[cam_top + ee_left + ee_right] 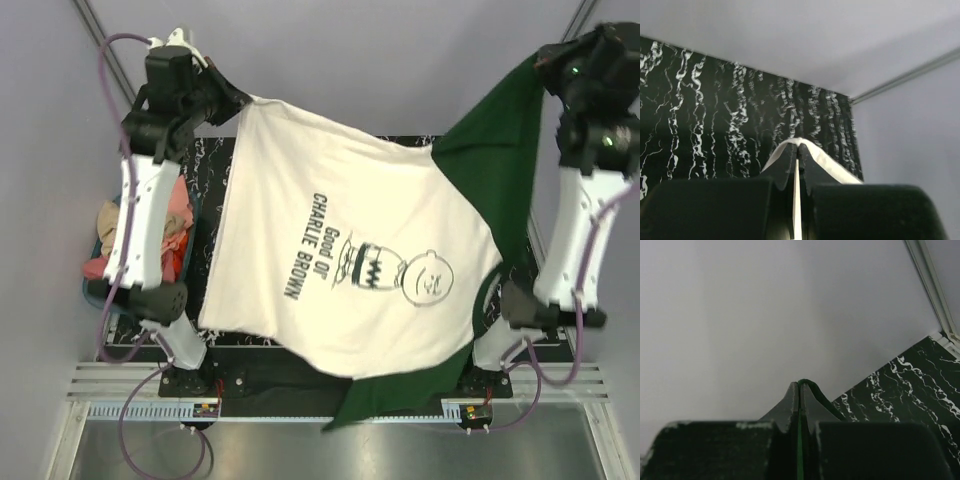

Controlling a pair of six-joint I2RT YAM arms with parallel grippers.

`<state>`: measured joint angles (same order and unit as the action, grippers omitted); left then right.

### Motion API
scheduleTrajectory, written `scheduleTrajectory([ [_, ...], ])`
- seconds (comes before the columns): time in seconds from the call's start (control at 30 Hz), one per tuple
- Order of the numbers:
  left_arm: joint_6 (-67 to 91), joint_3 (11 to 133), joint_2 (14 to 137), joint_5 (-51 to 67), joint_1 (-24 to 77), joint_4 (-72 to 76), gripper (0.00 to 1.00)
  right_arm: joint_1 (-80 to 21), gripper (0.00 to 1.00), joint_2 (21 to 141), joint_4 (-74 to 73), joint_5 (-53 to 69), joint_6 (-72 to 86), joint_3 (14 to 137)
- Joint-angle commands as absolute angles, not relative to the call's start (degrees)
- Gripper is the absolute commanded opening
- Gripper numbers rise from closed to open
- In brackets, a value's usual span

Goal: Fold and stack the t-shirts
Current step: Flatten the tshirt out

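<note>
Cream t-shirt (340, 250) across seemingly whole table (212, 162)

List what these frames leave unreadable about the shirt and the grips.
- Top view: the back of the white t-shirt lies behind its front, so its layout cannot be told.
- Top view: the pile of clothes is largely hidden by the left arm.
- Top view: the table is mostly under the shirt.
- Wrist views: the left fingers and right fingers hide how much cloth each pinches.

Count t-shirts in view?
1. Cream-white t-shirt, centre, pinched by left end effector; its dark green sleeve pinched by right end effector. Crumpled cloth in the bin may hide more.
</note>
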<state>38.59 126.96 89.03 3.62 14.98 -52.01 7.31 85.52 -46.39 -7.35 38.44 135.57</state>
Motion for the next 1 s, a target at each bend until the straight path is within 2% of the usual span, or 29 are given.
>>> scheduleTrajectory([
  [0.0,41.6,141.6,99.4,11.5,9.1,-47.2,0.0,7.6,0.0,96.5,-44.4,-5.2,33.1,153.4],
  [0.03,42.0,144.6,101.1,13.5,8.6,-46.1,0.0,7.6,0.0,102.2,-44.2,-3.8,32.2,157.9],
  [0.1,43.7,147.1,102.9,17.4,7.8,-44.9,0.0,7.8,0.0,105.4,-42.2,-2.2,30.3,163.2],
  [0.27,45.4,130.9,96.1,22.2,7.5,-32.9,0.0,8.9,0.0,105.8,-40.1,-3.0,31.4,161.7],
  [0.5,43.3,125.7,91.2,24.3,5.8,-34.4,0.0,10.1,0.0,102.5,-39.8,-4.9,27.3,160.7],
  [0.7,43.4,123.9,86.0,26.7,5.3,-37.0,0.0,10.1,0.0,92.6,-39.7,-11.9,24.3,149.9],
  [0.83,44.6,120.7,80.7,28.8,5.4,-36.5,0.0,10.1,0.0,78.4,-39.6,-24.5,28.9,137.1],
  [0.97,46.9,114.8,72.3,31.5,5.4,-34.8,0.0,10.1,0.0,68.0,-39.5,-26.7,32.3,128.9],
])
